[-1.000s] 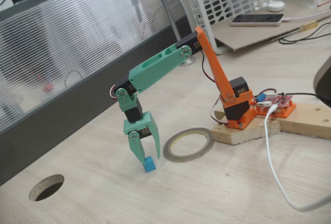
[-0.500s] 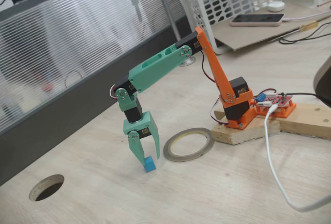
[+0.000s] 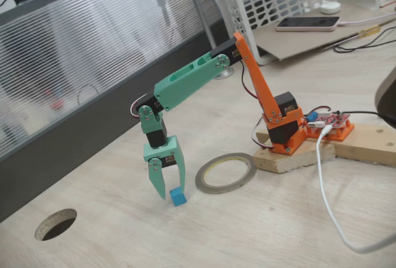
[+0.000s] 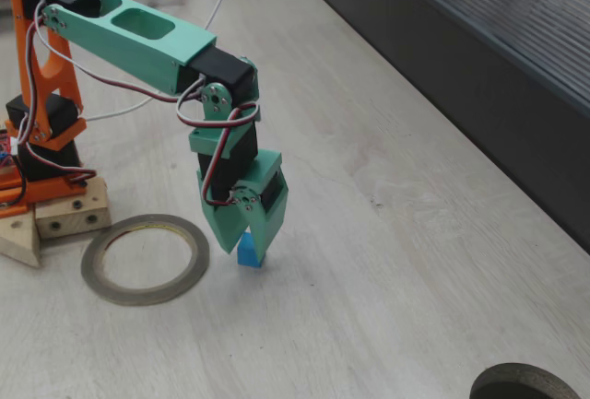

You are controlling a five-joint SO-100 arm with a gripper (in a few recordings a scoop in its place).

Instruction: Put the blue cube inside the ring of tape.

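- I see the green pincer (image 3: 170, 195) pointing straight down at the worktop (image 3: 260, 231), its jaws closed to a narrow gap with the tips low over the surface.
- The blue cube (image 3: 178, 197) sits on the worktop between the jaws; in one fixed view it lies close to the right-hand finger, and I cannot tell whether either finger touches it.
- In the other fixed view the pincer (image 4: 247, 250) hangs in front of the blue cube (image 4: 249, 253), hiding its upper part.
- The ring of tape (image 3: 226, 172) lies flat just beside the cube, towards the arm's orange base (image 3: 283, 133), with nothing inside it.
- The ring (image 4: 145, 259) stays apart from the cube, with bare worktop between them.
- A round hole (image 3: 55, 224) is cut in the worktop well away from both.
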